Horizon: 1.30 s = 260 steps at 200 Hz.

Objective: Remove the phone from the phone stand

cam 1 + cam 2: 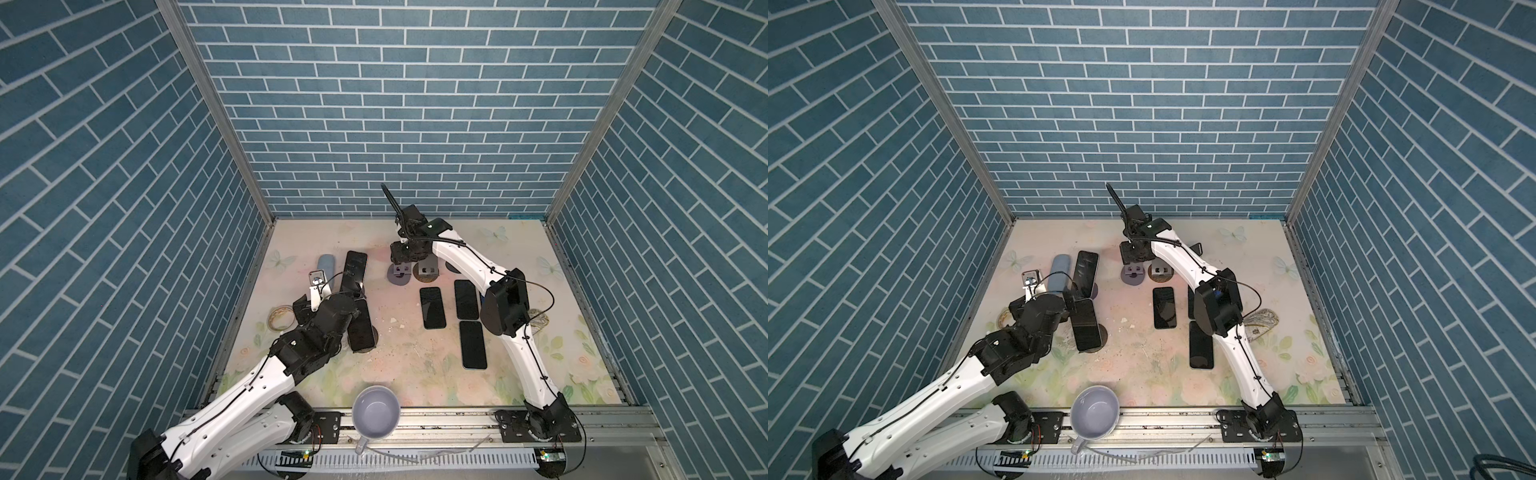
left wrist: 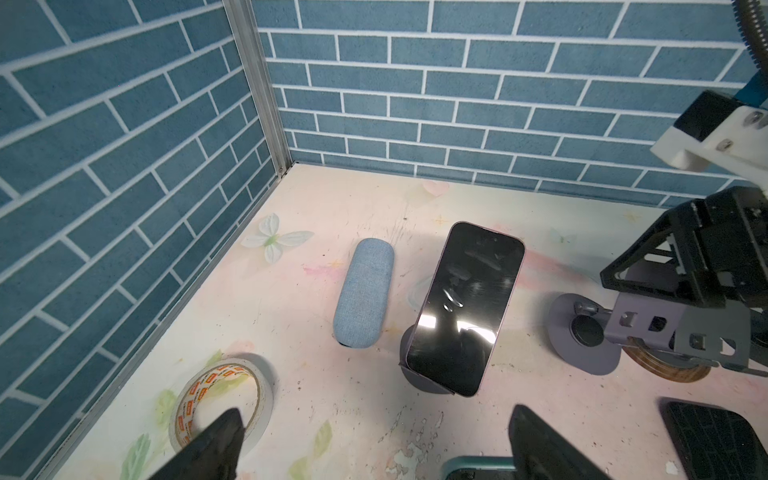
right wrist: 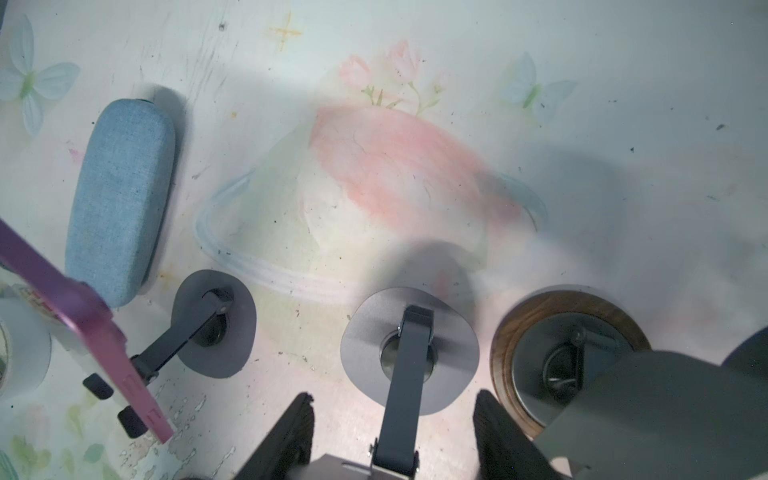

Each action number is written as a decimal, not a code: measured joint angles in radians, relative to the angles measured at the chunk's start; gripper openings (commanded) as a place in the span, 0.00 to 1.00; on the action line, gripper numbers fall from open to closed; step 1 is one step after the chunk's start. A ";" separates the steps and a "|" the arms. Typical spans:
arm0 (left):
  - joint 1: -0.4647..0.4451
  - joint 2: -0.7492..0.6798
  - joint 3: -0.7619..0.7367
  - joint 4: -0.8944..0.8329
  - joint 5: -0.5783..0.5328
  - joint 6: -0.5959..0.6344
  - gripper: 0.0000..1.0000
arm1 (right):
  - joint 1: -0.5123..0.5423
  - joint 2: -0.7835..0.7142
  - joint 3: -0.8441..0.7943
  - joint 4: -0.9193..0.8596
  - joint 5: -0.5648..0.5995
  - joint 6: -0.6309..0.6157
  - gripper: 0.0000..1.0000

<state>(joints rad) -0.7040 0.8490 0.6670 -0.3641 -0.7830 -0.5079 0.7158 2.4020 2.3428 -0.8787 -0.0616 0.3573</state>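
Right below the left gripper [image 2: 376,411], jaws spread wide: a teal-edged phone [image 1: 360,328], black glass unlit, leaning back on a brown-based stand [image 1: 374,338], top rim poking up between the two fingers in the left wrist view. Just ahead of that gripper, a purple-edged phone [image 2: 465,307], glossy and smudged, propped on a grey stand [image 2: 422,384]. Open desk [image 1: 399,361] on the side toward the right arm. Tighter on the other side, with the brick wall [image 1: 174,291] near and a tape roll [image 2: 208,380] just beside one finger. Farther ahead, next to the purple-edged phone, a blue fabric case [image 2: 365,293] lying flat. Over at the right gripper [image 3: 394,397]: jaws partway apart, straddling the upright arm of an empty grey stand [image 3: 365,332]; cannot tell whether pressing on its plate. Just beside that, a wooden-disc stand [image 3: 540,361], also bare. Behind the right gripper, toward its arm's base, three phones [image 1: 432,307] flat on the desk, well apart from the left arm. At the front rail, a pale mug [image 1: 376,411].
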 measured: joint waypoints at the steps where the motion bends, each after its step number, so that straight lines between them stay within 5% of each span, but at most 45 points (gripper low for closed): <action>1: 0.002 0.002 0.000 0.001 0.002 0.000 1.00 | 0.000 0.001 0.001 0.000 0.000 0.000 0.50; 94: 0.038 0.072 0.007 0.046 0.076 0.005 1.00 | -0.008 0.042 0.010 0.002 -0.035 0.000 0.54; 185: 0.052 0.134 0.105 0.021 0.128 0.011 1.00 | -0.008 0.048 0.018 0.005 -0.039 -0.025 0.77; 260: 0.052 0.144 0.134 -0.044 0.156 -0.007 1.00 | -0.008 0.004 -0.012 0.031 -0.026 -0.045 0.82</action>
<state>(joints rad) -0.6518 0.9932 0.8009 -0.4080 -0.6270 -0.5152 0.7074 2.4058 2.3306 -0.8474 -0.0875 0.3126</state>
